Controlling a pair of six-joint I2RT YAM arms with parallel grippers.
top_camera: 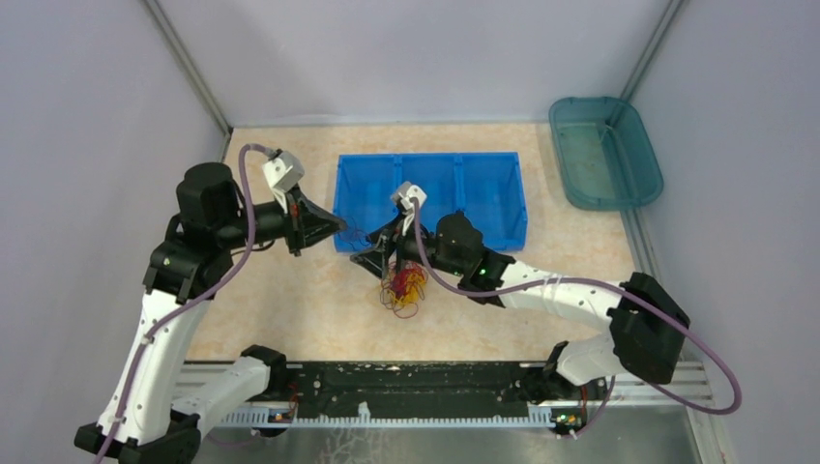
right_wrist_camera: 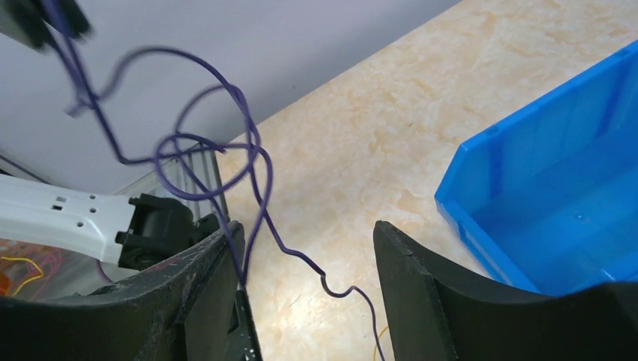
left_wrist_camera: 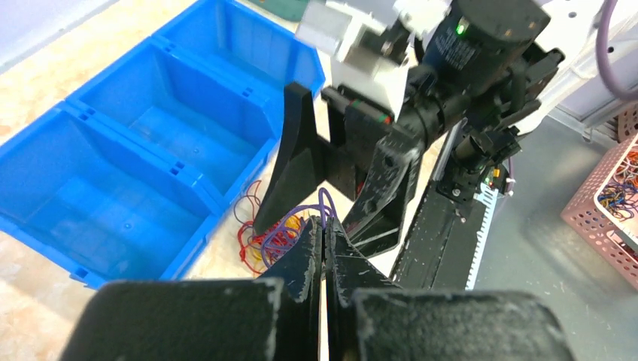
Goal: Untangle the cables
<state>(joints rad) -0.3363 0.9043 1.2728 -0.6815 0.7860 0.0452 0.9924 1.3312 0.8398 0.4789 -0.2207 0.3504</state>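
Observation:
The cables (top_camera: 404,287) lie in a small red, yellow-orange and dark tangle on the table just in front of the blue bin (top_camera: 488,227). My left gripper (top_camera: 338,230) is shut on a purple cable (left_wrist_camera: 322,204), which loops out of its tips (left_wrist_camera: 325,235) above the tangle (left_wrist_camera: 265,242). My right gripper (top_camera: 382,253) is open right over the tangle. In the right wrist view, the purple cable (right_wrist_camera: 256,188) runs up between its spread fingers (right_wrist_camera: 308,259), close to the left finger (right_wrist_camera: 214,278), towards the upper left.
The blue bin has three compartments (left_wrist_camera: 180,139) and stands behind the tangle. A teal tray (top_camera: 604,150) sits at the back right. A pink basket (left_wrist_camera: 613,192) with more cables stands off the table. A black rail (top_camera: 406,387) runs along the near edge.

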